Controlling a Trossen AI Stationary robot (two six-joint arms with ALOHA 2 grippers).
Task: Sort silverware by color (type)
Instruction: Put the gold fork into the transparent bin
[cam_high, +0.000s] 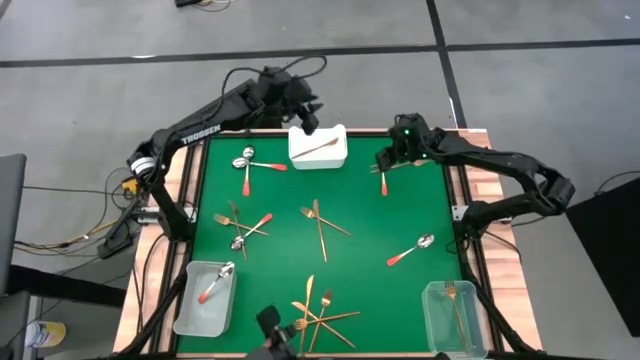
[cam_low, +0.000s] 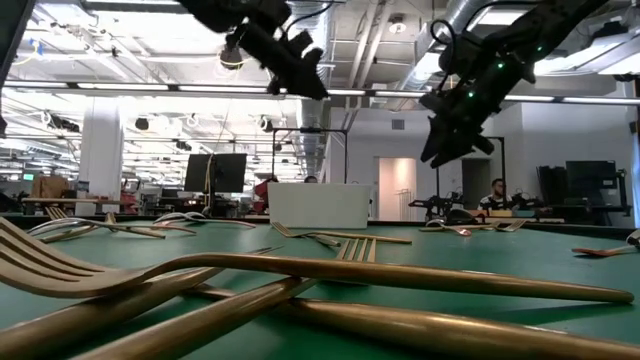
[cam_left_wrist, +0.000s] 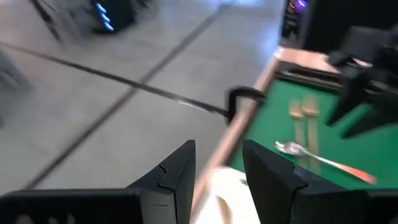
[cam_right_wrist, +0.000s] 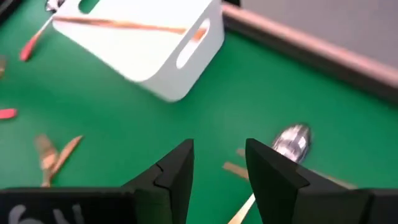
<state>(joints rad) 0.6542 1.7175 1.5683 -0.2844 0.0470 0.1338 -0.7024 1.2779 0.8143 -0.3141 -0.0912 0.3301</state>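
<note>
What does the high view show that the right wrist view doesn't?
Only the high view shows both clear bins, the left one with a red-handled spoon, the right one with a gold fork, and the left gripper above the white tray. Only the right wrist view shows the right gripper open and empty. Both show the white tray holding one copper piece.
</note>
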